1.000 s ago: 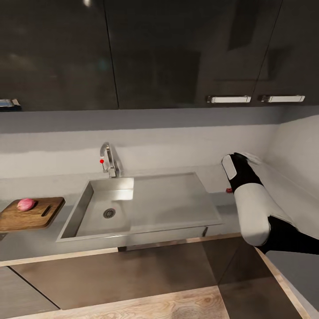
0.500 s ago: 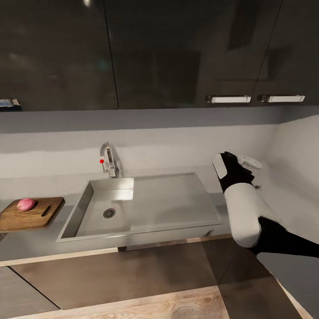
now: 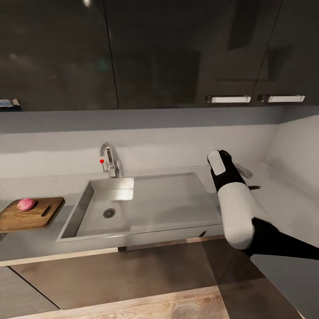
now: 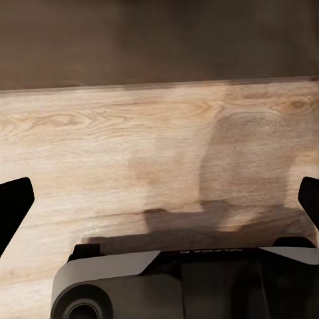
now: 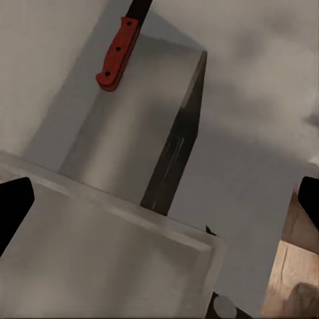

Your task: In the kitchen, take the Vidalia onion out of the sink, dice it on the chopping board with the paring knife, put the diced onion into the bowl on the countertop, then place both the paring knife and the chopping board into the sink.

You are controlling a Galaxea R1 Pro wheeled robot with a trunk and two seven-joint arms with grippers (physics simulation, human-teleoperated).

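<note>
Red-handled dark-bladed paring knife (image 5: 118,52) lies on the grey table past the grey sink's (image 3: 146,221) drainboard end, ahead of your right end effector (image 5: 159,199), long axis roughly along your approach. Jaws spread wide, empty. Right arm nearer; close in.

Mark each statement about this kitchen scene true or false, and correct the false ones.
1. The onion lies in the basin. False: the Vidalia onion rests on the chopping board, beside the sink.
2. The tap carries a small red knob. True.
3. The right arm grips the knife. False: the right fingers are spread open, and the paring knife lies apart on the countertop.
4. The left fingers are spread open. True.
</note>
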